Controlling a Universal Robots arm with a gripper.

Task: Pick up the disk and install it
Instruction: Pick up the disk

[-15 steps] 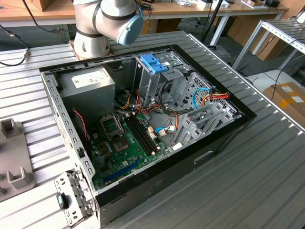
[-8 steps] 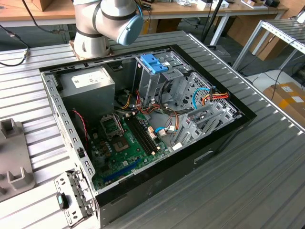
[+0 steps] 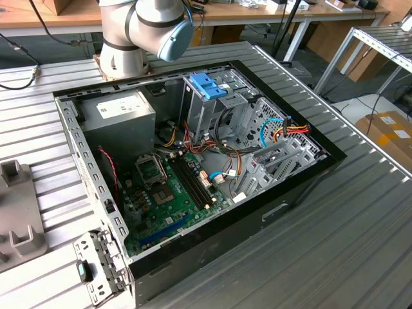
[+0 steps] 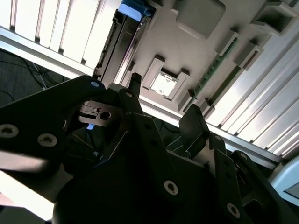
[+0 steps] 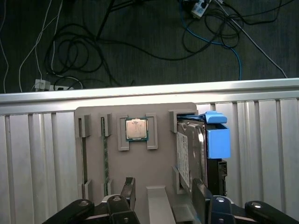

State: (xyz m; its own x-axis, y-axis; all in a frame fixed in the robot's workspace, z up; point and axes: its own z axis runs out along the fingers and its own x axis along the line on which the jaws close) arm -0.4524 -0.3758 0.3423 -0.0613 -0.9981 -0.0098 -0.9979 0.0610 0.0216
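Your claw point(image 5: 163, 198) is open in both wrist views: its two black fingers point(image 5: 128, 190) are spread wide and nothing is held between them.

The disk point(image 5: 190, 156) is not in your grasp. In the first wrist view it stands on its edge in a slot of the grey tray point(image 5: 93, 116). Its white label faces the processor chip point(image 5: 137, 129), and its light-blue carrier point(image 5: 217, 140) is on the side away from the chip. One fingertip overlaps the nearer end of the disk in that picture; you cannot tell whether it touches. The chip lies flat in a square recess between the disk and a thin memory stick point(image 5: 105, 156), which stands in its own narrow slot. The tray rests on the slatted metal tabletop point(image 5: 42, 154), and past the edge cables point(image 5: 140, 37) trail over the dark floor. In the second wrist view the blue carrier shows beyond the fingers, past the chip.

In the exterior view the open computer case point(image 3: 290, 187) fills the middle of the frame, with its green motherboard point(image 3: 174, 187) exposed. The power-supply box point(image 3: 119, 112) sits in its upper-left corner, and a bare blue bracket point(image 3: 209, 87) tops the drive cage at upper centre. The arm's base point(image 3: 138, 32) stands at the top of the frame. A corner of the tray shows at the exterior view's left edge.
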